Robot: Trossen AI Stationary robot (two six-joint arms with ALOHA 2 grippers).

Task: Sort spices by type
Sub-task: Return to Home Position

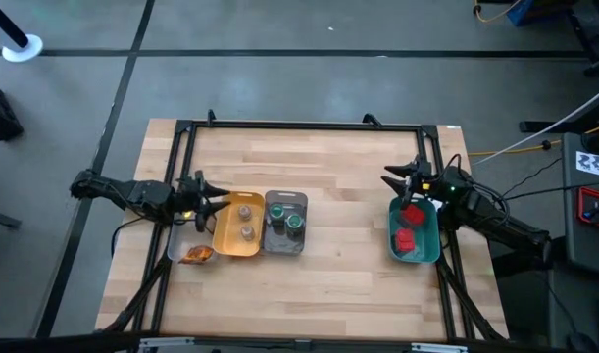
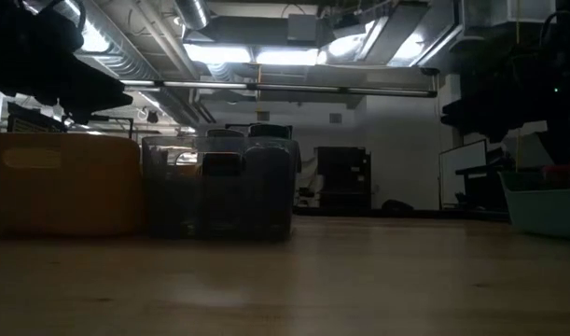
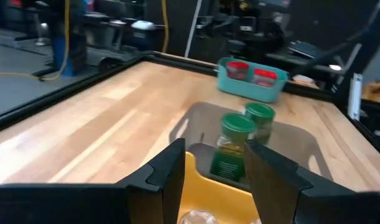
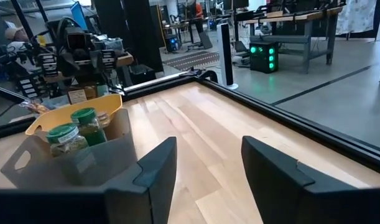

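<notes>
The two green-lidded jars [image 1: 286, 217] stand upright in the grey tray [image 1: 285, 238]; the left wrist view shows them [image 3: 236, 146] too. Two tan-grey jars [image 1: 246, 222] sit in the yellow tray [image 1: 225, 243]. The two red boxes [image 1: 409, 226] lie in the teal tray [image 1: 424, 250]. A brown-orange packet [image 1: 195, 255] lies in the clear tray at the table's left. My left gripper [image 1: 209, 196] hovers open beside the yellow tray's far left corner. My right gripper [image 1: 404, 179] is open above the teal tray's far end.
A black frame [image 1: 309, 126] borders the wooden table. Bare wood lies between the grey tray and the teal tray, and across the far half of the table. The trays on the left stand side by side, touching.
</notes>
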